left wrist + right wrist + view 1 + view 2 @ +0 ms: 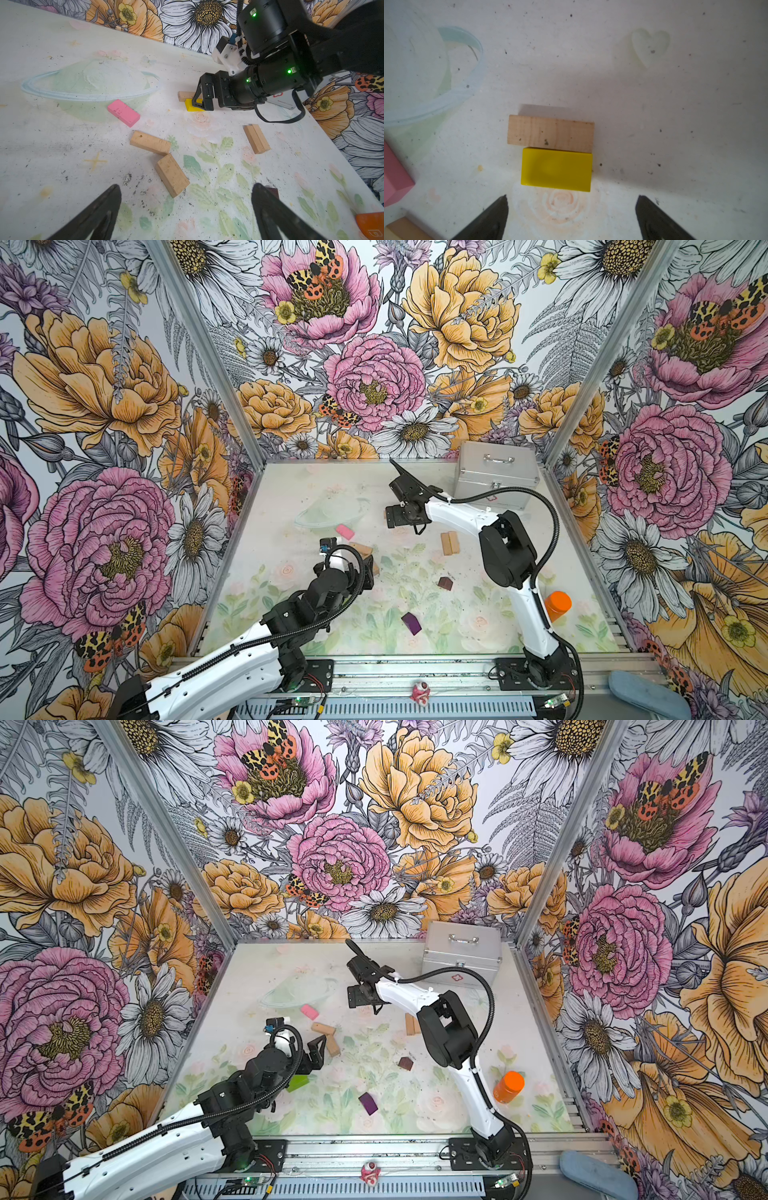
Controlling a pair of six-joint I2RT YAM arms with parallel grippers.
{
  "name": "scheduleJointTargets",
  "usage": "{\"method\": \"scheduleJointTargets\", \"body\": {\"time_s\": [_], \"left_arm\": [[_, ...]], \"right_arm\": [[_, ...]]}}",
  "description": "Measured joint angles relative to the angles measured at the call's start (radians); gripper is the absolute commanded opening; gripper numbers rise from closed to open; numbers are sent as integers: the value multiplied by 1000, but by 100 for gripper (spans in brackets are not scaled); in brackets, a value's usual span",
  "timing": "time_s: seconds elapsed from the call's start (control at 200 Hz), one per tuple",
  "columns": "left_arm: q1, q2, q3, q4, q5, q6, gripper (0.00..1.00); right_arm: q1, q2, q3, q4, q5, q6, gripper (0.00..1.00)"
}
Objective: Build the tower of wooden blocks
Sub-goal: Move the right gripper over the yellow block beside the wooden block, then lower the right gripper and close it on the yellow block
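In both top views, the bench (299, 489) carried scattered blocks and no tower yet: a pink block (345, 531), a pair of tan blocks (449, 543), a dark-brown block (445, 583) and a purple block (411, 623) lay well apart. The right arm (453, 514) stretched toward the far middle with its wrist bent down; the left arm (324, 589) was folded low near two more tan blocks (323, 1028). From the left wrist view, we saw the left jaws spread wide and empty above the bench, and the right jaws standing over a yellow block (188, 105). From the right wrist view, the yellow block lay flat, touching a tan block (550, 133) along one long side, with the right jaws open, clear of both and holding nothing. We judged the base layer to be in hand, two blocks laid. The next move called for fetching another loose block and setting it beside or across this pair without nudging them.
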Motion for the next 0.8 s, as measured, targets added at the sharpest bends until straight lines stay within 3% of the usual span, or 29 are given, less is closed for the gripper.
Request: {"method": "scheduleJointTargets", "body": {"time_s": [0.801], "left_arm": [[84,-187,-56,-63,64,34,99]], "right_arm": [[27,135,170,-82,54,55,83]]}}
